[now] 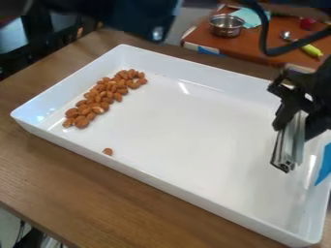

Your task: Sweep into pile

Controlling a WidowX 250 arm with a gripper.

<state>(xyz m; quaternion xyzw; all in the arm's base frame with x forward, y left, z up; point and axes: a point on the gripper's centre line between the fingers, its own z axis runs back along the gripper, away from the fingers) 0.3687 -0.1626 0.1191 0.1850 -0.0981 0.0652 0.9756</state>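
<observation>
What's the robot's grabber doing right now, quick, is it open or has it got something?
Gripper: closed on a flat, silvery tool, over the white tray, at the picture's right.

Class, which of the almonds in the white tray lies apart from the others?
The single almond by the tray's long front wall; the other almonds lie bunched along a short wall.

Likely almonds (117, 97) heaped in tray (161, 183), one (108, 151) apart.
</observation>
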